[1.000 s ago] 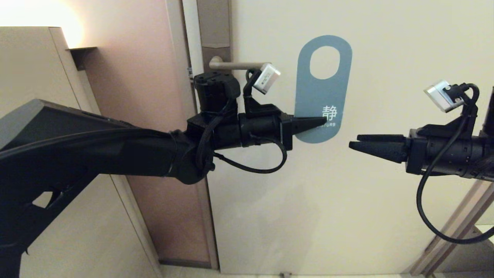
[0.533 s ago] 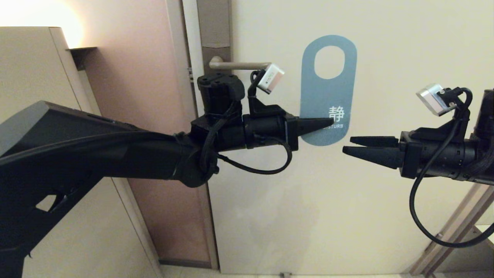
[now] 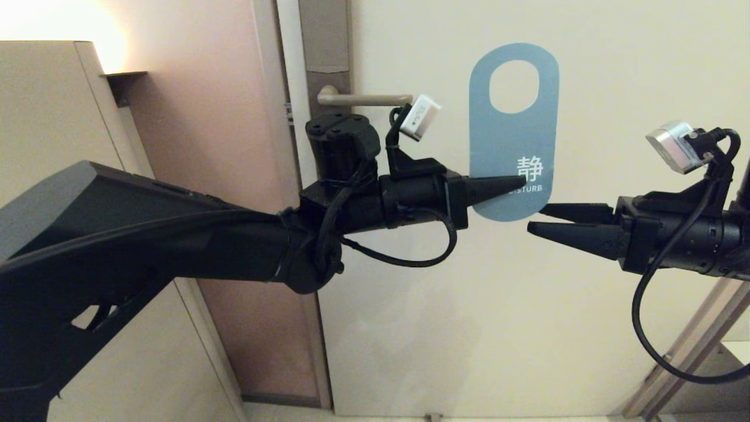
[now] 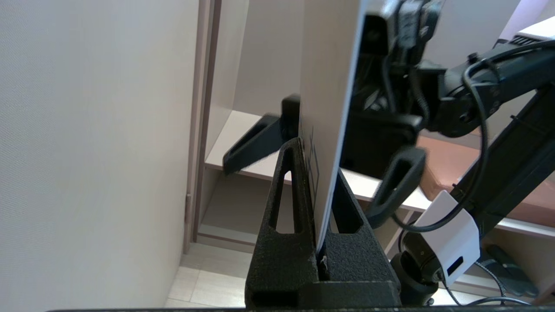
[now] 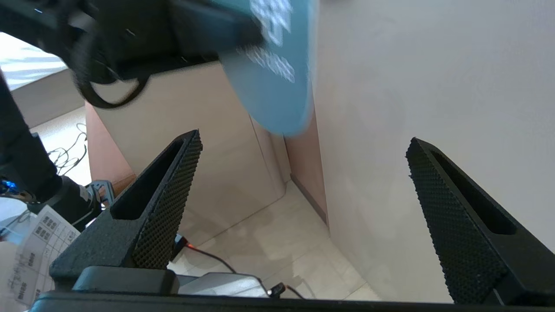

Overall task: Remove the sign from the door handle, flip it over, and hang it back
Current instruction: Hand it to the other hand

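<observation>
The sign point(image 3: 512, 132) is off the door handle point(image 3: 366, 99) and held upright to the right of the lever's tip, blue face and white text toward me. My left gripper point(image 3: 515, 183) is shut on its lower part from the left. In the left wrist view the sign point(image 4: 329, 108) runs edge-on between the closed fingers of my left gripper point(image 4: 316, 164). My right gripper point(image 3: 536, 218) is open, its tips just below and right of the sign's bottom end. In the right wrist view the sign's rounded blue end point(image 5: 277, 86) hangs just beyond my right gripper point(image 5: 303, 138).
The cream door point(image 3: 586, 305) stands close behind both grippers. A beige cabinet point(image 3: 47, 117) and a pink wall strip point(image 3: 222, 146) lie to the left. A slanted metal frame point(image 3: 691, 351) is at the lower right.
My left gripper has carried the sign rightward and slightly up, away from the handle. My right gripper has opened wider, and the sign's bottom end now reaches its tips.
</observation>
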You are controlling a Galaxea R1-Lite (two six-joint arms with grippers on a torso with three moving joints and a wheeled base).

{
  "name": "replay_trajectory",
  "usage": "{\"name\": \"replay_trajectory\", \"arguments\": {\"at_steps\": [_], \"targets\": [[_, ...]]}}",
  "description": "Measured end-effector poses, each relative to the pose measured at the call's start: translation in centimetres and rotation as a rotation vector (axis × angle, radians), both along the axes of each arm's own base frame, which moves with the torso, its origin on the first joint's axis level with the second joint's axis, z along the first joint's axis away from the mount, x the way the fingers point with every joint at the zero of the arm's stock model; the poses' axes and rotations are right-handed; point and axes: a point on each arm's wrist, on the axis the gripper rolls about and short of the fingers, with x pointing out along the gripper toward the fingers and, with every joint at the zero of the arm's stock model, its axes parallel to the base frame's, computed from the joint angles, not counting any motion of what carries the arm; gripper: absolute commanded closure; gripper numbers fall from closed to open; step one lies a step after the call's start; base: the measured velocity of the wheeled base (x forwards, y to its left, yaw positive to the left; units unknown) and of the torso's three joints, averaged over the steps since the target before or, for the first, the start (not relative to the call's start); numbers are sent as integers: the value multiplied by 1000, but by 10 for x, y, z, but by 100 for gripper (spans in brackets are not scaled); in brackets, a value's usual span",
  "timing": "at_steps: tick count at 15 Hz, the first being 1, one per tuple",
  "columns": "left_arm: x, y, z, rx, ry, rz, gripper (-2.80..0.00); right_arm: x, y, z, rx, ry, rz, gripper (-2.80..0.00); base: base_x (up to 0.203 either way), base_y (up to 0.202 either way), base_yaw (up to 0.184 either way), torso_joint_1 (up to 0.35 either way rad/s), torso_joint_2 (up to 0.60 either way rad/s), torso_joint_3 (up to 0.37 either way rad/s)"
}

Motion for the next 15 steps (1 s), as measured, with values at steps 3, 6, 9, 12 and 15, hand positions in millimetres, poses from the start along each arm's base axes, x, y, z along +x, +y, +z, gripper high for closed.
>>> {"name": "replay_trajectory", "arguments": {"at_steps": [3,6,9,12,15], "targets": [[-4,-5,-4,7,5,-13,0,-3,0,6,3,-23,0,-280,0,0,0,0,0,0],[-6,-7,-7,12,8,-20,0,-7,-1,6,4,-25,0,-280,0,0,0,0,0,0],[-7,-8,-8,9,5,-24,0,-9,-1,2,1,-13,-4,-280,0,0,0,0,0,0],[-7,-9,-8,8,4,-24,0,-5,0,0,-1,-5,0,-280,0,0,0,0,0,0],[-9,-11,-8,7,4,-30,0,-1,5,0,3,-25,13,-280,0,0,0,0,0,0]]}}
